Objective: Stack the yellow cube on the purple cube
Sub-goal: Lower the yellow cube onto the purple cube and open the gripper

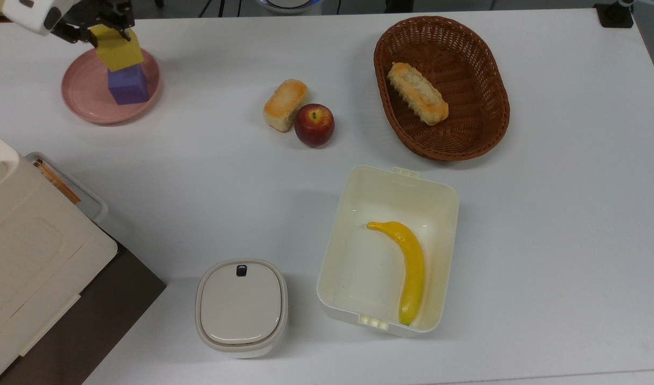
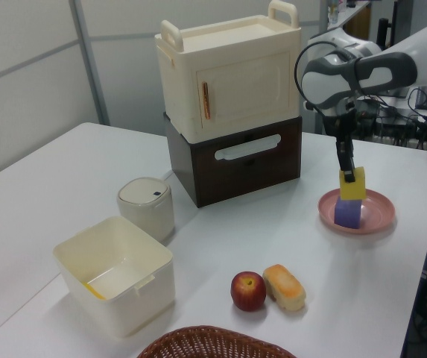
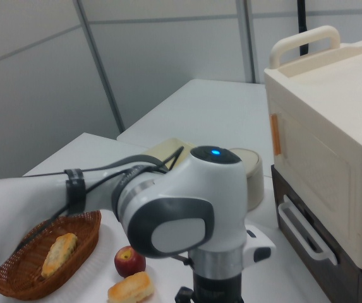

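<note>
Yellow cube (image 2: 352, 183) atop purple cube (image 2: 348, 214), seemingly.

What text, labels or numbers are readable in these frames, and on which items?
None can be read on anything here.
The yellow cube and purple cube have plain faces.
The lidded canister carries a small dark mark on its lid, no lettering.
The cream cabinet has an orange strip on its front, no legible print.
The arm's housing shows a blue light, no text.
</note>
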Controlling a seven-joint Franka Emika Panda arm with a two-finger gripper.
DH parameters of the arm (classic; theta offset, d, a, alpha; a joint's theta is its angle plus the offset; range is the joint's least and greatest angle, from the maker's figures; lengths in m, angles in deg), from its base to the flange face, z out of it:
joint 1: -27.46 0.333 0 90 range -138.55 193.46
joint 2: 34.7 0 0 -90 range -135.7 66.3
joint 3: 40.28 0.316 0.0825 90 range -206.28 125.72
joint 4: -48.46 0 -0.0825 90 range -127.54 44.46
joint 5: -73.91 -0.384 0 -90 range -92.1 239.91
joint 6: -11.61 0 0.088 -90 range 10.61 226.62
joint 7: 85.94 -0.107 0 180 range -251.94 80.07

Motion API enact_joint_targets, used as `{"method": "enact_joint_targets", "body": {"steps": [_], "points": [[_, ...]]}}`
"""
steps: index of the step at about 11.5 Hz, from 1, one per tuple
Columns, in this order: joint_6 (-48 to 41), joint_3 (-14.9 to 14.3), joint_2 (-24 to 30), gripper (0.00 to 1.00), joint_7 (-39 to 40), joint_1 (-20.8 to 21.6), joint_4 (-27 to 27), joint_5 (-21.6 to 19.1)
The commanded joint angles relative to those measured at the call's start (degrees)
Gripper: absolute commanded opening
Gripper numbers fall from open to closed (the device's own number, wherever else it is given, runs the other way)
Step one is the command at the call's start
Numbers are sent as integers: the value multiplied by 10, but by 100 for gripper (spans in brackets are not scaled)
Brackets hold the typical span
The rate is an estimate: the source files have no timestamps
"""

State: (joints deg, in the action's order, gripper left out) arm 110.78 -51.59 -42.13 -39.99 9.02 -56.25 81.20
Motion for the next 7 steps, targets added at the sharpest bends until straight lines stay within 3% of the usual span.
{"method": "enact_joint_targets", "body": {"steps": [1,3,5,7], "points": [[24,-1,-24,23,27,-6,7,18],[28,-1,-31,26,27,-6,9,18],[28,-1,-31,45,27,-5,9,17],[28,1,-31,55,21,-4,10,13]]}}
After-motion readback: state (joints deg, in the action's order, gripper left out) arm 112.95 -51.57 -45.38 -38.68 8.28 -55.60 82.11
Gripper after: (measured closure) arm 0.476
